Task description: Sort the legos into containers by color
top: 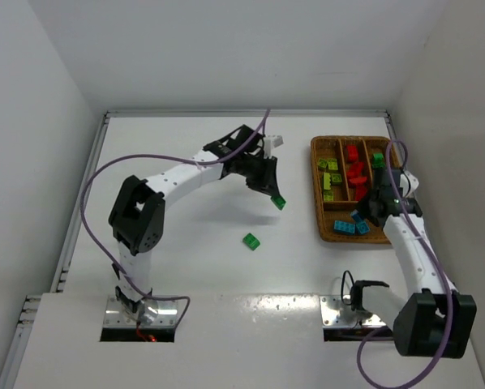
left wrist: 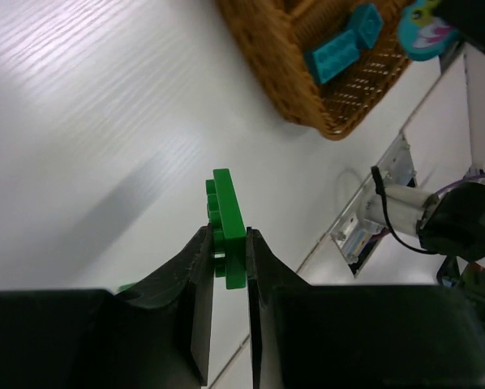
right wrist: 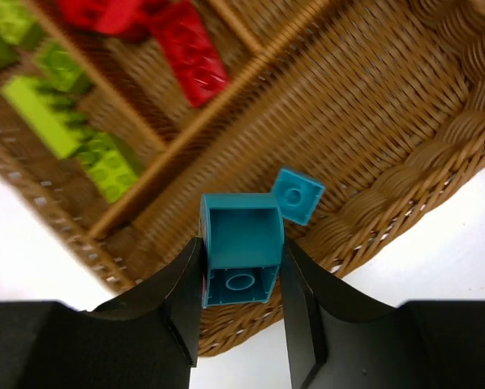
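My left gripper (top: 276,197) is shut on a green lego (top: 280,203) held above the table's middle, left of the wicker tray (top: 316,188). In the left wrist view the green lego (left wrist: 228,223) stands edge-on between the fingers of the left gripper (left wrist: 229,253). Another green lego (top: 251,241) lies loose on the table. My right gripper (top: 366,212) hangs over the tray's near end, shut on a cyan lego (right wrist: 241,243). Close to it a small cyan lego (right wrist: 298,194) lies in the near compartment (right wrist: 388,130).
The tray's long compartments hold yellow-green legos (top: 330,177) on the left, red legos (top: 355,172) in the middle and a green one (top: 378,160) on the right. Cyan legos (top: 345,228) lie in the near cross compartment. White walls close in the table.
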`<action>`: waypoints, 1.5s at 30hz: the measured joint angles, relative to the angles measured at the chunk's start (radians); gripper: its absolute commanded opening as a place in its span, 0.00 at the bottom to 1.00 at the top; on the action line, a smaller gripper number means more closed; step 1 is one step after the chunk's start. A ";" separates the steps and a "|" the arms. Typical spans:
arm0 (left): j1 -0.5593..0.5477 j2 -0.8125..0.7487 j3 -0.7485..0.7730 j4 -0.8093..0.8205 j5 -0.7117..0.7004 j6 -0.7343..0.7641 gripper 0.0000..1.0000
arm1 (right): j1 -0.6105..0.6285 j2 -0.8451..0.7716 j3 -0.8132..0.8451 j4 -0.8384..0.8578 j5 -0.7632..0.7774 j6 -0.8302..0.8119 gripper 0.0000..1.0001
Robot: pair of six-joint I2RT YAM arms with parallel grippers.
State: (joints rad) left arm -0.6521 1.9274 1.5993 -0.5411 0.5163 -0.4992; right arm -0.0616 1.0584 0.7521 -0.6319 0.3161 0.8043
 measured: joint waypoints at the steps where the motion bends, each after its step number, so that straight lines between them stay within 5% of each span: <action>1: -0.018 0.009 0.019 0.004 0.002 -0.003 0.00 | -0.017 0.003 -0.016 0.006 -0.006 -0.002 0.14; 8: -0.054 0.055 0.080 0.006 0.003 -0.018 0.00 | -0.056 0.090 -0.055 0.057 -0.042 -0.027 0.61; 17: -0.056 0.082 0.127 0.005 0.021 -0.023 0.00 | -0.054 0.045 -0.023 0.082 -0.158 -0.063 0.57; 23: -0.062 0.108 0.146 0.006 0.057 -0.024 0.00 | -0.034 0.011 -0.016 0.190 -0.554 -0.107 0.58; 26: -0.052 0.108 0.146 0.005 0.115 -0.009 0.00 | 0.071 0.034 0.011 0.201 -0.651 -0.178 0.60; 34: -0.004 0.108 0.146 -0.034 0.288 0.041 0.00 | 0.394 0.031 0.102 0.206 -0.608 -0.500 0.61; 45: 0.031 0.097 0.031 -0.086 0.341 0.081 0.00 | 0.512 -0.082 -0.059 0.348 -0.488 -0.711 0.62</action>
State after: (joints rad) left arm -0.6209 2.0247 1.6302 -0.6273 0.8577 -0.4183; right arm 0.4503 0.9764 0.6930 -0.2836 -0.1715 0.0929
